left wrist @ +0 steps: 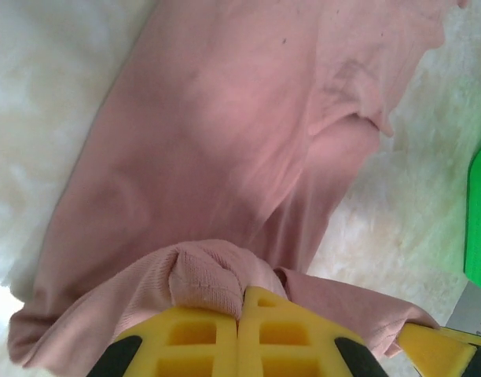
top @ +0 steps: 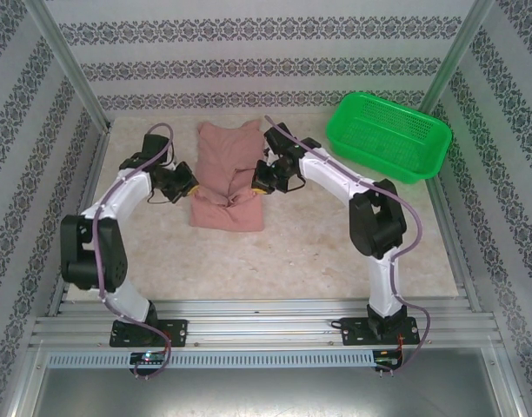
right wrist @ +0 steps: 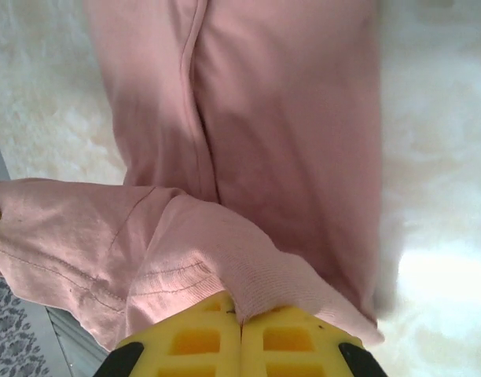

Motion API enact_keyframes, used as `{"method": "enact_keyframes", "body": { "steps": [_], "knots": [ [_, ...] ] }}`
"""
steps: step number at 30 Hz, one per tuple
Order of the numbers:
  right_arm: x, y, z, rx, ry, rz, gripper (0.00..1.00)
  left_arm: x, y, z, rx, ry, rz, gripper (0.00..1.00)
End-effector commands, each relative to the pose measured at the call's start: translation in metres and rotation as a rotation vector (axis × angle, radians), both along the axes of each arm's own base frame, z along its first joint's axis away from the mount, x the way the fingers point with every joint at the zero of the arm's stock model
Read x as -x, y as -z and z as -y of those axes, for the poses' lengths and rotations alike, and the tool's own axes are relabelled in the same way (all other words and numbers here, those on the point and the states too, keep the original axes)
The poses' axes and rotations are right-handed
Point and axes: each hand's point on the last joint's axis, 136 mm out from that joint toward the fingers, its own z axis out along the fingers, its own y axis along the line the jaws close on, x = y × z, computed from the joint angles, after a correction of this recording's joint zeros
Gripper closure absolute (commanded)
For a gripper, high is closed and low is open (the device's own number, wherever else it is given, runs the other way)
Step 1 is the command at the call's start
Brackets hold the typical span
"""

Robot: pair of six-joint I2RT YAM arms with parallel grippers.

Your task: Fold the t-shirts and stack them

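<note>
A dusty salmon-pink t-shirt (top: 224, 165) lies lengthwise on the table between the two arms, partly folded, with its near end bunched. My left gripper (top: 184, 182) sits at the shirt's left edge. In the left wrist view its yellow fingers (left wrist: 242, 302) are shut on a ribbed fold of the t-shirt (left wrist: 225, 141). My right gripper (top: 264, 178) sits at the shirt's right edge. The right wrist view shows it (right wrist: 240, 316) pinching a ribbed hem of the t-shirt (right wrist: 288, 118). Both held folds are lifted slightly over the flat cloth. No print is visible.
A green plastic mesh basket (top: 389, 135) stands at the back right of the table, and its edge (left wrist: 480, 220) shows in the left wrist view. Patterned walls and metal posts enclose the pale tabletop (top: 301, 243). Metal rails run along the near edge.
</note>
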Motion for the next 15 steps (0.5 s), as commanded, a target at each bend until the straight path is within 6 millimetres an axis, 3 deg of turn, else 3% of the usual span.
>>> {"method": "enact_keyframes", "body": {
  "steps": [1, 6, 7, 11, 13, 15],
  "knots": [
    [-0.014, 0.007, -0.001, -0.005, -0.017, -0.02, 1.0, -0.024, 0.005, -0.003, -0.003, 0.044, 0.034, 1.0],
    [-0.044, 0.026, -0.008, -0.05, 0.009, -0.048, 1.0, -0.053, 0.031, -0.002, 0.013, 0.058, 0.004, 1.0],
    [-0.05, 0.027, -0.009, -0.058, 0.015, -0.04, 0.94, -0.059, 0.034, -0.002, 0.022, 0.054, 0.005, 0.99],
    [-0.092, 0.021, -0.011, -0.207, 0.109, -0.009, 0.67, -0.091, 0.026, -0.01, 0.094, -0.012, 0.048, 0.58],
    [-0.119, 0.002, -0.008, -0.326, 0.169, 0.05, 0.56, -0.11, 0.006, -0.014, 0.14, -0.055, 0.111, 0.49],
    [-0.146, -0.028, -0.003, -0.461, 0.225, 0.117, 0.48, -0.128, -0.017, -0.016, 0.199, -0.083, 0.173, 0.44]
  ]
}}
